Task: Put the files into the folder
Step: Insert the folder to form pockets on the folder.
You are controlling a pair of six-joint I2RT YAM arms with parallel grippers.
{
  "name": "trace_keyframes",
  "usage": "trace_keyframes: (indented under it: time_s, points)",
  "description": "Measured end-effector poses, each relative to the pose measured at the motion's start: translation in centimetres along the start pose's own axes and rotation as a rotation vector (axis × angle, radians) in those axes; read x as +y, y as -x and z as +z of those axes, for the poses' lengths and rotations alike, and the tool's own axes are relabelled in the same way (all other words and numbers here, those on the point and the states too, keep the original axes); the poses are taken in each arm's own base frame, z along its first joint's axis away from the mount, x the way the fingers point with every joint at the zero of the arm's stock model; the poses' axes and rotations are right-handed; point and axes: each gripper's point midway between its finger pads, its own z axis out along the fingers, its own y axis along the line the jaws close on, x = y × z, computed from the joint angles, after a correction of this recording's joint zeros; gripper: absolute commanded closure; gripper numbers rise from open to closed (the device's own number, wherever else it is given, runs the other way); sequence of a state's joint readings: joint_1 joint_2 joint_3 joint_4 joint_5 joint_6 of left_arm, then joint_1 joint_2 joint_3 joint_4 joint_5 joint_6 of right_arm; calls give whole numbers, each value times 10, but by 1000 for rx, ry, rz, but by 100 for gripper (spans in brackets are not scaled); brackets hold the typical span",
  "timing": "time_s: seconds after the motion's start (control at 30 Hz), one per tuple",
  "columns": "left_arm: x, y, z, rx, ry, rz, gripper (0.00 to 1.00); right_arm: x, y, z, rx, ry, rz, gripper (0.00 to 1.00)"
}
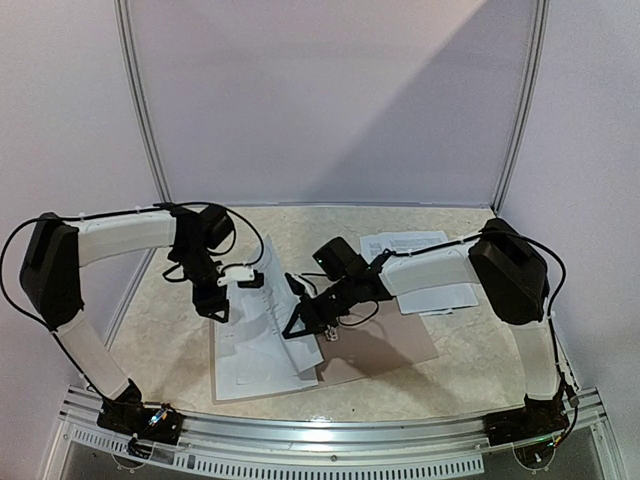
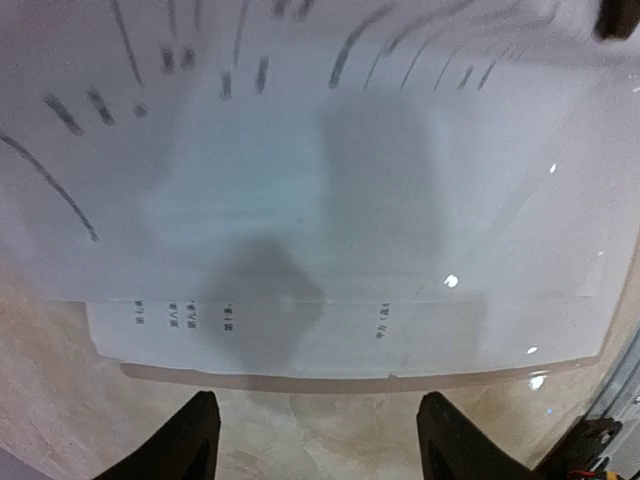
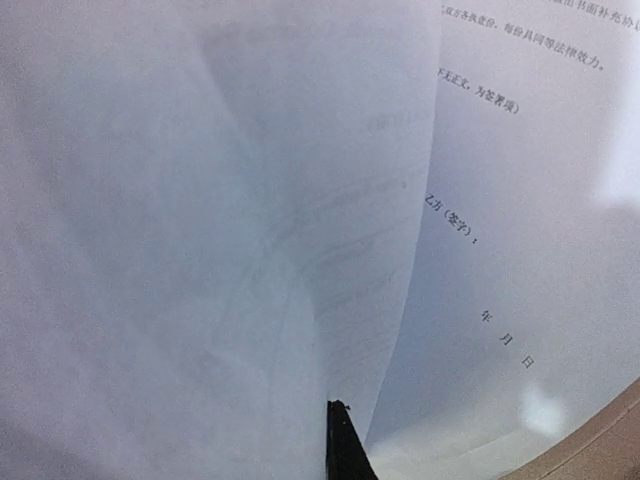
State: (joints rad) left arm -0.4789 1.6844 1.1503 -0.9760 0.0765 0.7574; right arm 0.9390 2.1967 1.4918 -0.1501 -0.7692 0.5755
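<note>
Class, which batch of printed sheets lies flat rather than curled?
The back-right sheets, which lie flat on their own. The other sheets, over the folder, curl upward at mid-table.
</note>
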Motion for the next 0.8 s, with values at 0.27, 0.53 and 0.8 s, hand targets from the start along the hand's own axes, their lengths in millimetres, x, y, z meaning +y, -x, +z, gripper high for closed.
trace_keyframes:
  time_s: [0.27,0.53,0.8]
  points:
    - [-32,48,-46,-249,-165,87,24,-24,5,-1,-34,-17,98,88]
    - [-80,77,-11,-222,-325,224,24,-48,-1,-4,-34,-124,183,69]
    - [-84,75,7,-176,-347,247,28,-52,-2,-24,-58,-239,233,48]
